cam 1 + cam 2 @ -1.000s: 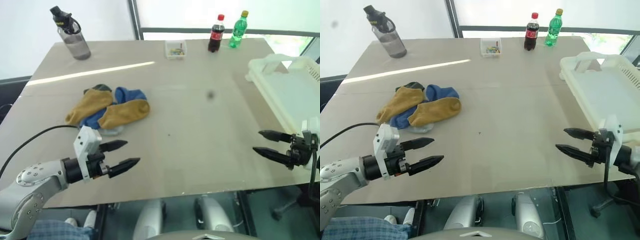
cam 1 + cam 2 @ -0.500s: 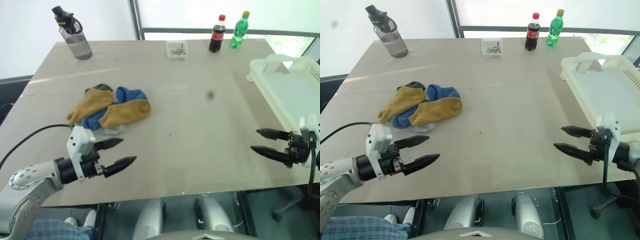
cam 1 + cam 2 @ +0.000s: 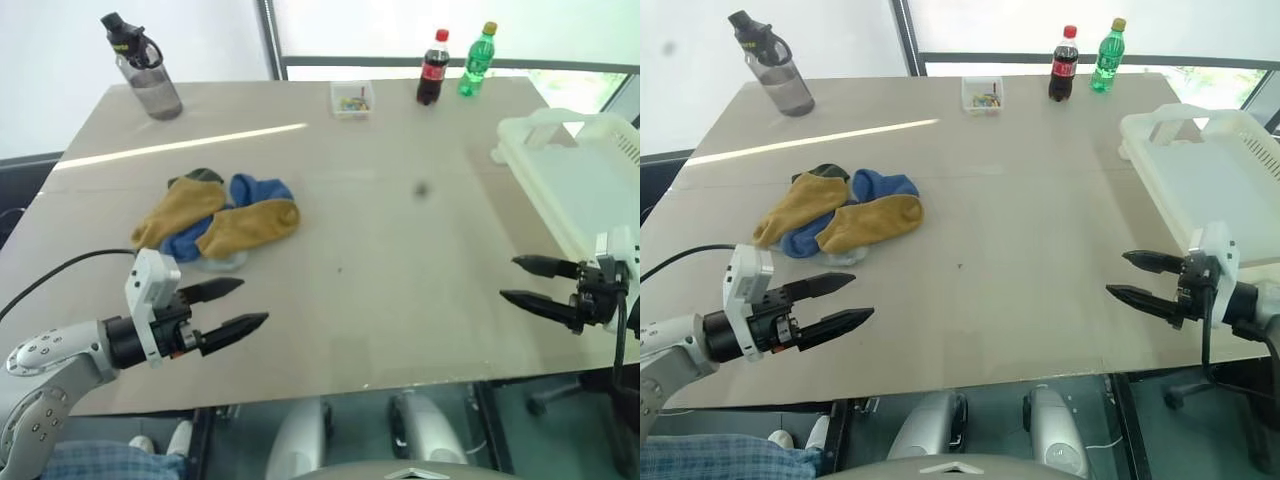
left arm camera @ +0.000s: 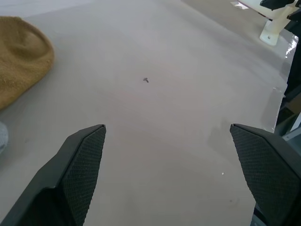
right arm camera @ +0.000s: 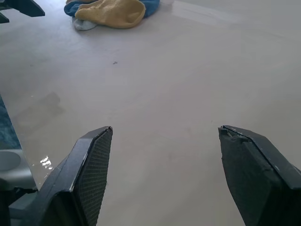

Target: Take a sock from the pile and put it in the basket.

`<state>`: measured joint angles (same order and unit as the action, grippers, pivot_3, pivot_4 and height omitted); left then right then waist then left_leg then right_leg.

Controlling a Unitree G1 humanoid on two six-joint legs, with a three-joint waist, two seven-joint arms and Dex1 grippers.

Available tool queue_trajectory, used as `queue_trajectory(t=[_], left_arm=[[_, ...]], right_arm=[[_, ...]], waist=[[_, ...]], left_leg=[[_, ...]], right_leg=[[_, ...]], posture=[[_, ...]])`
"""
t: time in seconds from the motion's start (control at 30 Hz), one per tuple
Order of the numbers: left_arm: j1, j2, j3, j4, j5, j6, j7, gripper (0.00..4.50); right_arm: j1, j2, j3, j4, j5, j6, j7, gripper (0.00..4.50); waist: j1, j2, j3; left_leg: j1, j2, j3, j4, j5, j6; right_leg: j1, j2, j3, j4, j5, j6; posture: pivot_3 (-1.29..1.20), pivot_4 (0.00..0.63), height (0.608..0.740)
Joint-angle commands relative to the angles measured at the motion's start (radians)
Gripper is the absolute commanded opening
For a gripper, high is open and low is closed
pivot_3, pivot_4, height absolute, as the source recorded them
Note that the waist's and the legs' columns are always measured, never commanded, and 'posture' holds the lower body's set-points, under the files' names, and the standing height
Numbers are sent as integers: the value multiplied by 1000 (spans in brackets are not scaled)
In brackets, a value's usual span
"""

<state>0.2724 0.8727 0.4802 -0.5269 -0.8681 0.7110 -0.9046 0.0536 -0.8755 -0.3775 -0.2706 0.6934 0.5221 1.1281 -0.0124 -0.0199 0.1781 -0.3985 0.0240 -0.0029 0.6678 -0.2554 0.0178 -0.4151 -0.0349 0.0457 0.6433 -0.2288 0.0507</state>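
Observation:
The pile [image 3: 215, 215] of mustard-yellow, blue and dark green socks lies left of the table's middle. A mustard-yellow sock [image 3: 250, 227] forms its near right part; its toe [image 4: 21, 56] shows in the left wrist view. My left gripper [image 3: 235, 307] hovers open and empty over the table just in front of the pile. The cream-white basket [image 3: 590, 180] lies at the table's right edge. In front of it, near the front right corner, my right gripper [image 3: 528, 281] is open and empty, pointing left toward the pile [image 5: 113, 12].
A grey water bottle [image 3: 145, 70] stands at the back left. A small clear box [image 3: 352, 98], a cola bottle [image 3: 433, 68] and a green bottle [image 3: 476, 60] line the far edge. The beige table [image 3: 400, 250] ends just below both grippers.
My left gripper has drawn back slightly to the left; the right one stays where it was. The socks and basket have not moved.

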Motion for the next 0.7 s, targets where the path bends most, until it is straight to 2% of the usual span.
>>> queue_trajectory(t=[0.03, 0.23, 0.4, 0.6, 0.7], left_arm=[[0, -3, 33, -31, -12, -10, -1, 4489], [15, 2, 61, -46, -9, -28, -26, 4489], [0, -6, 85, -27, -14, -31, -18, 4489], [-11, -36, 82, -41, -5, -39, 23, 4489], [-4, -58, 85, -51, 2, -60, 29, 4489]], right_arm=[[1, -4, -31, -36, 21, 0, -4, 3679], [-41, 2, -6, -10, 8, 2, -32, 3679], [-228, 109, 181, 11, -75, 15, -165, 3679], [-366, 244, 329, 29, -107, 21, -209, 3679], [-468, 321, 442, 112, -202, -5, -245, 3679]], waist=[[1, 0, 0], [0, 0, 0], [-9, -1, 0], [-1, 0, 0], [-5, 0, 0]], left_leg=[[0, 0, 0, 0, 0, 0], [0, 0, 0, 0, 0, 0], [2, 1, 1, 1, 0, 0], [0, 1, 0, 1, 0, 0], [0, 1, 0, 1, 0, 0]], right_leg=[[0, 0, 0, 0, 0, 0], [0, 0, 0, 0, 1, -2], [0, 2, 1, 1, 1, -2], [-1, 1, 0, 2, 2, -4], [-1, 1, 1, 1, 3, -4]], posture=[[0, 150, 740], [0, 150, 740], [0, 150, 740], [0, 150, 740], [0, 150, 740]])
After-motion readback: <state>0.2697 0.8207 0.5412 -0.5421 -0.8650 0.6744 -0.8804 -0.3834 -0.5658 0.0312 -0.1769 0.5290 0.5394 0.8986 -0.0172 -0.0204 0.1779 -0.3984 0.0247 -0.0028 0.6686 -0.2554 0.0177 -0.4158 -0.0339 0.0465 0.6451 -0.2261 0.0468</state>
